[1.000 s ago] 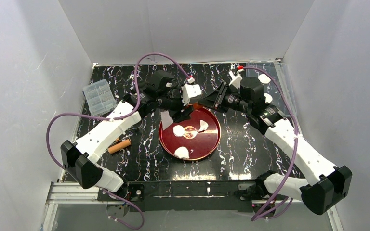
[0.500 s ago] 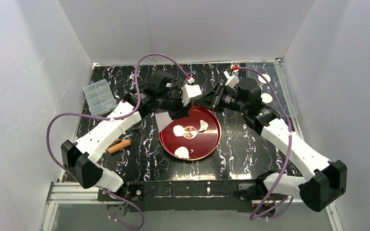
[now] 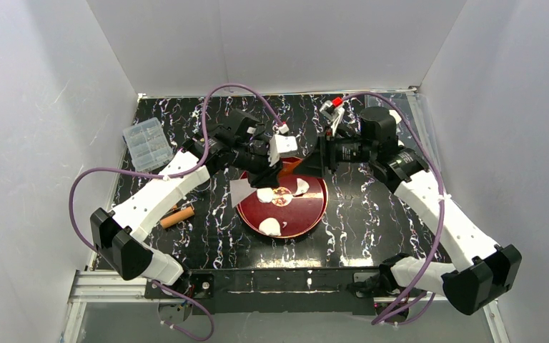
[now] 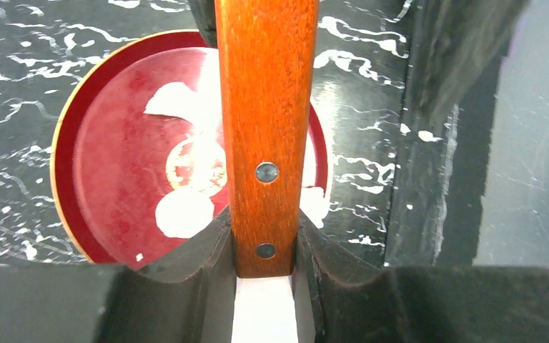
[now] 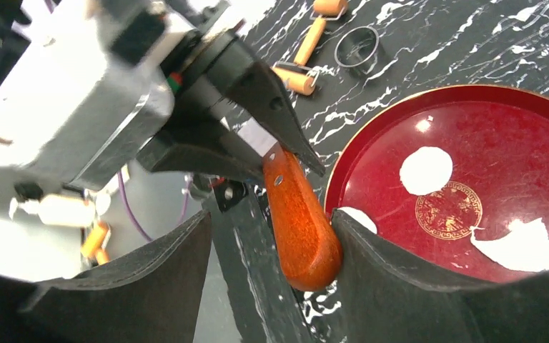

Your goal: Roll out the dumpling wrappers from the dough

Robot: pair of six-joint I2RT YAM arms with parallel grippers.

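My left gripper [image 4: 264, 243] is shut on the wooden handle [image 4: 264, 143] of a scraper whose metal blade [image 3: 239, 191] points down-left over the red tray [image 3: 314, 214]. My right gripper [image 5: 271, 214] stands open around the handle's rounded end [image 5: 300, 236]. The end touches one finger, with a wide gap to the other. A round white dumpling wrapper [image 5: 425, 170] lies in the tray beside the gold emblem. A ragged dough scrap [image 5: 515, 243] lies nearby. From above I see white pieces [image 3: 265, 194], [image 3: 271, 226] and the scrap [image 3: 300, 187].
A small wooden rolling pin [image 5: 307, 43] and a metal ring [image 5: 356, 46] lie on the black marbled table, left of the tray. A clear plastic box [image 3: 146, 143] sits at the far left. White walls enclose the table on three sides.
My left gripper has kept hold of the handle. My right gripper has just opened off the handle's end. The blade has swung lower and to the left, and both wrists have shifted.
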